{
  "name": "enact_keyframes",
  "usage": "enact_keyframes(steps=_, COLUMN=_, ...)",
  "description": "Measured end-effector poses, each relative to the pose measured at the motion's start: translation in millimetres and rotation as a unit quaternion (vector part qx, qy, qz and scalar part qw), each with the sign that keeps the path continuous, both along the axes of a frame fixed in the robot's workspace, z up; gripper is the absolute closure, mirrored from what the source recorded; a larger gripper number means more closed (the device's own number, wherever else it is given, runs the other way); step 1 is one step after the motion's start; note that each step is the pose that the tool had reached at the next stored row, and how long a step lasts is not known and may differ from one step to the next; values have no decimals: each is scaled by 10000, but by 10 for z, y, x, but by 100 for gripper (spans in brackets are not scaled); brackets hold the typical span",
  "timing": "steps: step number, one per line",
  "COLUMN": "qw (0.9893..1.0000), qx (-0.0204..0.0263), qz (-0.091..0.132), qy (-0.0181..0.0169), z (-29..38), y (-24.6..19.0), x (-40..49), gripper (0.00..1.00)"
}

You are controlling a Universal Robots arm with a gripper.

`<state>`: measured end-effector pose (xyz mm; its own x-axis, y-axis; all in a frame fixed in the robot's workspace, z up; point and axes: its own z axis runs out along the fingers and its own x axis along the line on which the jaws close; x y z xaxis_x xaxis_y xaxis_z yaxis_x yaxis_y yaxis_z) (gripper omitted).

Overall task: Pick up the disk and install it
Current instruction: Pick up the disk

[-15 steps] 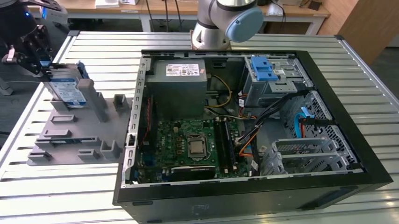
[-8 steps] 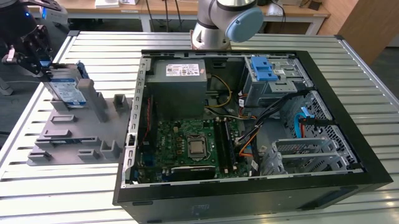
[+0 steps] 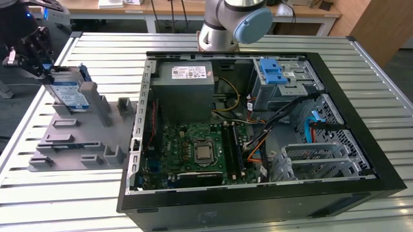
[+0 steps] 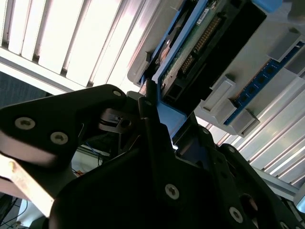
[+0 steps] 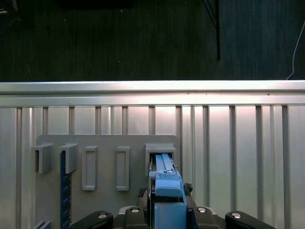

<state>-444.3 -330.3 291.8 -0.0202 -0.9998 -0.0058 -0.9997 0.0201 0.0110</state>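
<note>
Gripped the disk (image 3: 69,94) firmly in the end effector (image 3: 46,72); held it upright at the grey rack (image 3: 84,145) on the tabletop (image 3: 65,193), at the exterior view's left, well apart from the open computer case (image 3: 258,205).

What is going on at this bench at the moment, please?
The robot arm's gripper is at the upper end of the disk, which stands upright in a slot of the grey holder on the exterior view's left. The open computer case lies beside it; the disk is not installed yet.
</note>
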Motion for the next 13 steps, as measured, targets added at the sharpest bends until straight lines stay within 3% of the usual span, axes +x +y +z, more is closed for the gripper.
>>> enact_keyframes(steps=8, qw=10000, qx=0, qz=0, qy=-1, z=4, y=0, x=0, gripper=64)
enact_keyframes(steps=13, qw=10000, qx=0, qz=0, qy=0, z=62, y=0, x=0, gripper=64)
